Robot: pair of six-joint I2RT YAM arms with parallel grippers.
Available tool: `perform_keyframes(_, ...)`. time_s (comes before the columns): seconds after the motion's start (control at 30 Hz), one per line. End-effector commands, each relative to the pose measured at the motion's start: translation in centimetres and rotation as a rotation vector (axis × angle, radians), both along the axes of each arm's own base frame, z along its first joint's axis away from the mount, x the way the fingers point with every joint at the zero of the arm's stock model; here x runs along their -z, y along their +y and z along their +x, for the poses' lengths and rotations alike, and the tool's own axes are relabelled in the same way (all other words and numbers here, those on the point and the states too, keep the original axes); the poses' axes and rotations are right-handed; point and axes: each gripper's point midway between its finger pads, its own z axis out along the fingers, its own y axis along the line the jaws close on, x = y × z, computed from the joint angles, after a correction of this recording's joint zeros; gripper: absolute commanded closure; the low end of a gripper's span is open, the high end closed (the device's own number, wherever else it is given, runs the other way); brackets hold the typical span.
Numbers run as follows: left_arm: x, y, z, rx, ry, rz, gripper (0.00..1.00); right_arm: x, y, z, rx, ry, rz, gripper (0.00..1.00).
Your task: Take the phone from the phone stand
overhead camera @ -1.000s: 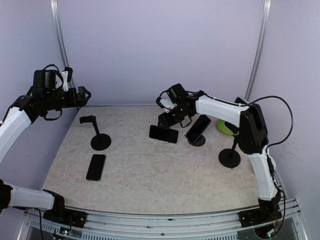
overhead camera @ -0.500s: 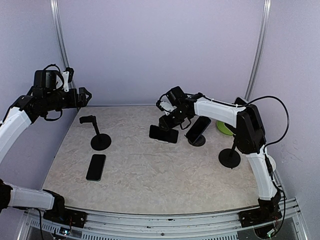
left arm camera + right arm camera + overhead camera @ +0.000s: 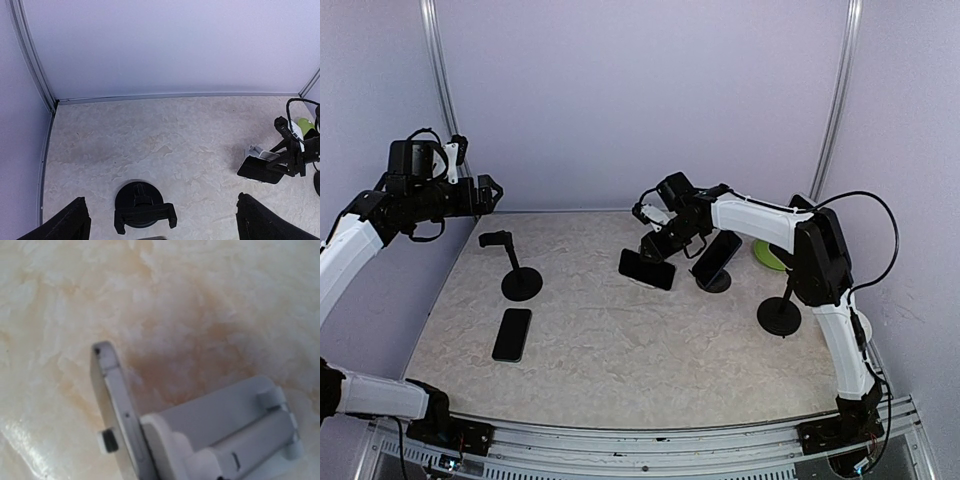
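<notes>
**Right fingers closing on the phone, still on its stand**

Top view: The right arm reaches over the back half of the worktop (image 3: 620,370). The right fingers (image 3: 656,245) are closing on the upper edge of the phone (image 3: 647,268). The phone is turned on its long side, a little tilted, and very low. I cannot tell if its bottom edge touches the worktop. It sits on a small pale stand. Just to its right is the middle stand (image 3: 715,282), and a second phone (image 3: 719,252) leans on it. The right stand (image 3: 780,315) is near the right edge and carries a dark slab, partly hidden by the arm. A green thing (image 3: 768,256) lies behind it. The left stand (image 3: 520,283) is bare, and a third phone (image 3: 512,333) lies flat in front of it. The left arm is raised at the left side, and the left fingers (image 3: 492,189) hang in the air, well apart from all things.

Left wrist view: The two dark left fingers (image 3: 70,222) show in the bottom corners, spread wide, with nothing between them. Below them the left stand (image 3: 142,205) is seen from above. Far to the right is the phone (image 3: 260,170), with its pale stand behind it.

Right wrist view: The phone (image 3: 114,405) is seen from its thin edge, with a small side button. Its white stand sits flat against its side. The pale marbled worktop (image 3: 200,315) is behind it, blurred.
</notes>
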Motion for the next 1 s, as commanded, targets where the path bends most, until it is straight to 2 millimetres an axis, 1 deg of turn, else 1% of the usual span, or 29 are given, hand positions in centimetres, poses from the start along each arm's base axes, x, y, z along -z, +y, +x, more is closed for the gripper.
perform_keyframes(0.0,-1.6,-0.2,0.2,0.007,-0.04,0.001,0.01,1.2,0.5,-1.2,-0.066,0.052,0.004,0.55)
perform_keyframes(0.17,-1.7,-0.3,0.3,0.009,-0.045,-0.003,0.01,1.2,1.0,-1.6,-0.089,0.067,0.027,0.58)
perform_keyframes(0.3,-1.8,-0.3,0.4,0.012,-0.047,-0.001,0.01,1.7,1.3,-2.0,-0.105,0.097,0.042,0.6)
perform_keyframes(0.5,-1.7,-0.4,0.4,0.017,-0.044,0.0,0.01,1.8,1.4,-2.1,-0.101,0.107,0.046,0.63)
perform_keyframes(0.67,-1.5,-0.4,0.5,0.019,-0.041,0.005,0.01,1.4,1.4,-1.8,-0.085,0.103,0.051,0.64)
perform_keyframes(0.77,-1.4,-0.5,0.5,0.021,-0.041,0.005,0.01,1.4,1.1,-1.4,-0.064,0.105,0.051,0.67)
perform_keyframes(0.97,-1.4,-0.5,0.6,0.021,-0.042,0.006,0.01,0.7,0.6,-0.5,-0.03,0.112,0.084,0.76)
